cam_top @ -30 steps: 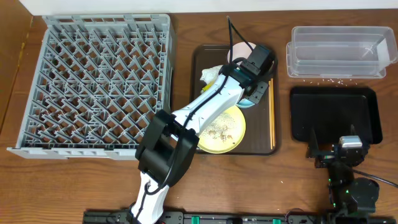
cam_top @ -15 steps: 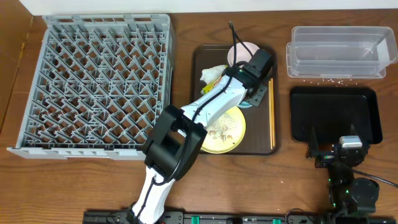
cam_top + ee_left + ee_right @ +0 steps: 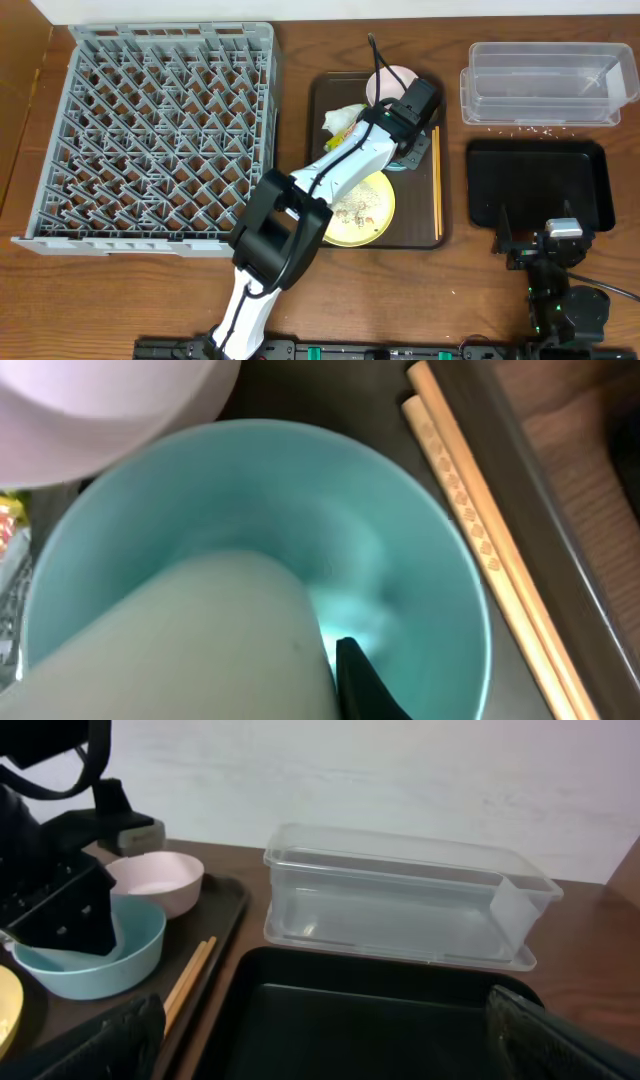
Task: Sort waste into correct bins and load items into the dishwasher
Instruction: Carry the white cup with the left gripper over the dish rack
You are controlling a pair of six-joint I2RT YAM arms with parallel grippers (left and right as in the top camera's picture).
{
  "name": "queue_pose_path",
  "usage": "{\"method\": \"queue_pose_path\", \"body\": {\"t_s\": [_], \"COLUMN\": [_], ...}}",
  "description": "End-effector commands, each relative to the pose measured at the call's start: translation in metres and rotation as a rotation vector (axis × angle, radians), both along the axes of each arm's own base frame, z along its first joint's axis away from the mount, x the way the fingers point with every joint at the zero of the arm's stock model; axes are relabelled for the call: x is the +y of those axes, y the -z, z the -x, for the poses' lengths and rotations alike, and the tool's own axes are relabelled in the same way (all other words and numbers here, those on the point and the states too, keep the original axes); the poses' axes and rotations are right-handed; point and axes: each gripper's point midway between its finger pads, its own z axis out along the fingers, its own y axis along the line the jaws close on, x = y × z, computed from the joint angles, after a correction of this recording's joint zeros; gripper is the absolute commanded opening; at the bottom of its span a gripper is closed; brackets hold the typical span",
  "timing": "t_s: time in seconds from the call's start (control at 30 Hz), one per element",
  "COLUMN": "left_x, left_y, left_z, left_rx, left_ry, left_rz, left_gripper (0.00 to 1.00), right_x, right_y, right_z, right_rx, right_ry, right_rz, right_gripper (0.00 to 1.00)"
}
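Note:
My left gripper (image 3: 405, 143) reaches down into the light blue bowl (image 3: 420, 550) on the brown tray. It is shut on the wall of the bowl. The pale pink bowl (image 3: 392, 78) touches the blue bowl's far side. Chopsticks (image 3: 437, 190) lie along the tray's right edge. A yellow plate (image 3: 372, 222) with rice crumbs (image 3: 352, 210) sits at the tray's front. The crumpled wrapper (image 3: 342, 118) lies left of the arm. My right gripper (image 3: 330, 1040) hangs open over the black tray (image 3: 380, 1020).
The grey dish rack (image 3: 150, 130) fills the table's left. A clear tub (image 3: 545, 85) stands at the back right, behind the black tray (image 3: 545, 185). Loose crumbs (image 3: 520, 127) are scattered between them. The brown serving tray (image 3: 318, 100) sits in the middle.
My left gripper's fingers have closed onto the blue bowl's wall, after a small shift toward it. The right arm has stayed still.

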Motion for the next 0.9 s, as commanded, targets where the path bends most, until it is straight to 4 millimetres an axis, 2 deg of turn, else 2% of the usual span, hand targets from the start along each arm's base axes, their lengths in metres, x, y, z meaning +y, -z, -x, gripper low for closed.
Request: {"method": "queue_pose_path", "body": {"t_s": [0.0, 0.23, 0.37, 0.6, 0.77, 0.8, 0.87], "left_x": [0.004, 0.003, 0.005, 0.002, 0.004, 0.005, 0.009], "left_y": [0.003, -0.001, -0.012, -0.054, -0.090, -0.102, -0.112], "left_z": [0.000, -0.001, -0.005, -0.007, -0.009, -0.011, -0.015], "left_rx": [0.014, 0.020, 0.019, 0.080, 0.176, 0.221, 0.263], "left_ry": [-0.049, -0.102, -0.161, -0.171, -0.135, -0.126, -0.127], "left_rz": [0.006, 0.032, 0.067, 0.264, 0.480, 0.574, 0.658], "left_gripper": [0.08, 0.08, 0.08, 0.08, 0.08, 0.07, 0.07], "right_x": [-0.002, -0.002, -0.002, -0.002, -0.002, -0.002, -0.002], "right_y": [0.000, 0.000, 0.000, 0.000, 0.000, 0.000, 0.000], "right_z": [0.000, 0.000, 0.000, 0.000, 0.000, 0.000, 0.000], "right_rx": [0.000, 0.000, 0.000, 0.000, 0.000, 0.000, 0.000], "right_ry": [0.007, 0.007, 0.006, 0.007, 0.007, 0.006, 0.006], "right_rz": [-0.012, -0.012, -0.012, -0.012, -0.012, -0.012, -0.012], "right_gripper": [0.99, 0.99, 0.99, 0.99, 0.99, 0.99, 0.99]}}
